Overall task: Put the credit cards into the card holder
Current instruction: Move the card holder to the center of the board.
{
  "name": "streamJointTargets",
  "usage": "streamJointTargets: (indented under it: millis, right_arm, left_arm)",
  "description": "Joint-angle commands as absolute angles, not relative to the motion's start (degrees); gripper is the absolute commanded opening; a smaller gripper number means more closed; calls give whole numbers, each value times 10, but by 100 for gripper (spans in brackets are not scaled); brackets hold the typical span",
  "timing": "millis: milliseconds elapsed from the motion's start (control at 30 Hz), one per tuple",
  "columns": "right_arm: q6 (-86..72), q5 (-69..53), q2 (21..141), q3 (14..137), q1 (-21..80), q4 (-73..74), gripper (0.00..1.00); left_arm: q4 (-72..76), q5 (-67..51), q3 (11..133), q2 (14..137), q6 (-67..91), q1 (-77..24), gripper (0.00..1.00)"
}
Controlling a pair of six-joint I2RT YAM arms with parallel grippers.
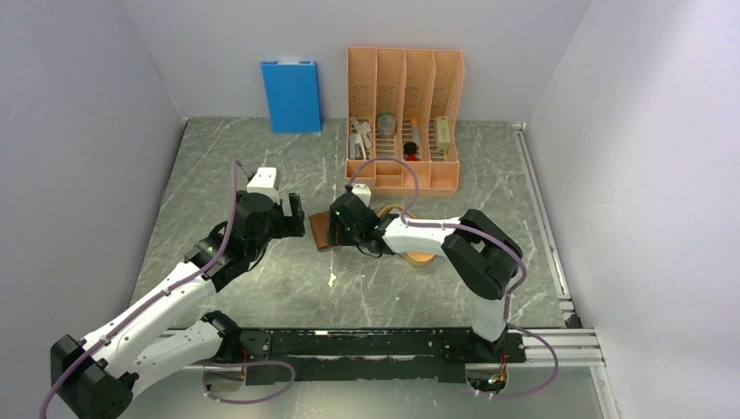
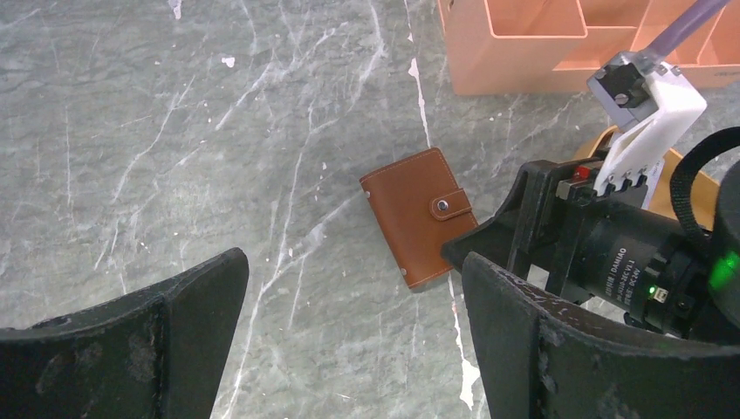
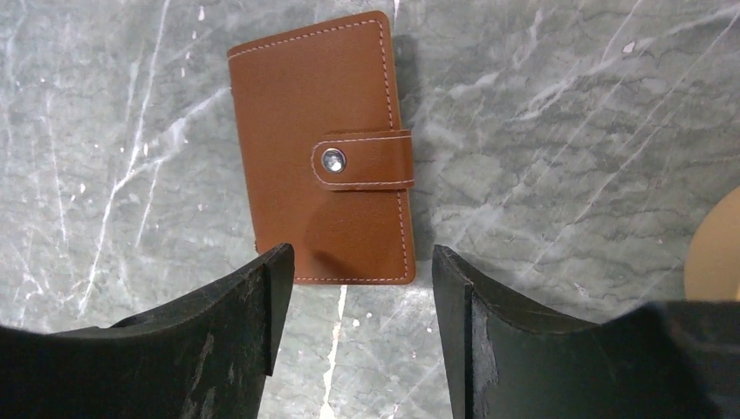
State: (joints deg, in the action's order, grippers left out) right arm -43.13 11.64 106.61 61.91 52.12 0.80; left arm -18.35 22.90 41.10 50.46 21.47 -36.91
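Right fingers [image 3: 218,349] stand parted astride the shut card holder [image 3: 318,113], seemingly ungripped; left fingers [image 2: 166,349] gape wide, empty.

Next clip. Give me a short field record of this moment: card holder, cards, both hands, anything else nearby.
card holder: closed, tab snapped, flat on the table
credit cards: none visible in any view
right hand: open, over one short end of the holder, gripping nothing
left hand: wide open, empty, apart from the holder
orange tray: mostly hidden under the right arm
desk organizer: at the back wall
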Motion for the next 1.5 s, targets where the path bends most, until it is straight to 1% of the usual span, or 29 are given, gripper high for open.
streamJointTargets:
  millis: [0,133,333,633,800,900,1000,1200,1233,1267,1300,1467]
  right_arm:
    - [-444,117,1079,619,517,5,63]
    - [-451,106,1090,616,509,3,62]
    - [-455,94,1102,617,499,-18,56]
    - [-446,84,1101,606,503,-18,32]
    - [-440,81,1068,562,517,-24,18]
    - [-438,86,1041,528,531,-22,7]
    - [-439,92,1016,497,549,-12,0]
    - [-449,104,953,440,580,-3,0]
    - [-452,107,942,432,585,4,0]
    - [-456,109,932,425,591,14,0]
    - [-460,111,922,419,598,17,0]
    - [-486,119,884,393,629,27,0]
  left_arm:
    - [-187,236,431,500,214,-374,97]
    - [-189,238,432,500,214,-374,97]
    - [-190,245,430,500,213,-380,97]
    - [-188,244,431,504,212,-383,97]
    - [-189,232,432,507,212,-383,97]
    - [-191,230,432,506,217,-385,97]
    - [-196,235,432,501,221,-393,97]
    - [-222,244,437,500,243,-421,97]
    - [-227,232,435,499,251,-421,99]
    - [-231,218,431,497,259,-421,94]
    - [-235,202,425,496,270,-421,91]
    - [-217,108,359,471,350,-422,85]
